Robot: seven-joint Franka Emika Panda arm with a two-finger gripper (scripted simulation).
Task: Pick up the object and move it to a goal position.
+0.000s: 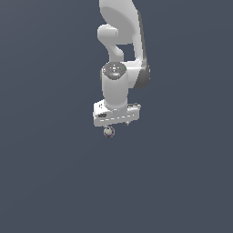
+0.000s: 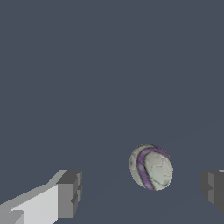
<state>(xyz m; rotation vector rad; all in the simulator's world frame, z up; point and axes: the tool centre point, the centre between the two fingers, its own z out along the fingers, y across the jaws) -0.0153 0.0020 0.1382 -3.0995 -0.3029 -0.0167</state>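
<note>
The object is a tiny off-white ball [image 2: 151, 167] with purple curved stripes. In the wrist view it lies between my two fingers [image 2: 70, 194], with a gap on each side, nearer to one finger than the other. My gripper [image 2: 142, 192] is open above it and touches nothing. In the exterior view the ball [image 1: 108, 132] shows just under the white gripper [image 1: 117, 126], towards the exterior view's left end of the hand. The arm points straight down over it.
The ground is a plain dark grey-blue surface [image 1: 182, 182] in every direction. No other object, edge or marker shows in either view.
</note>
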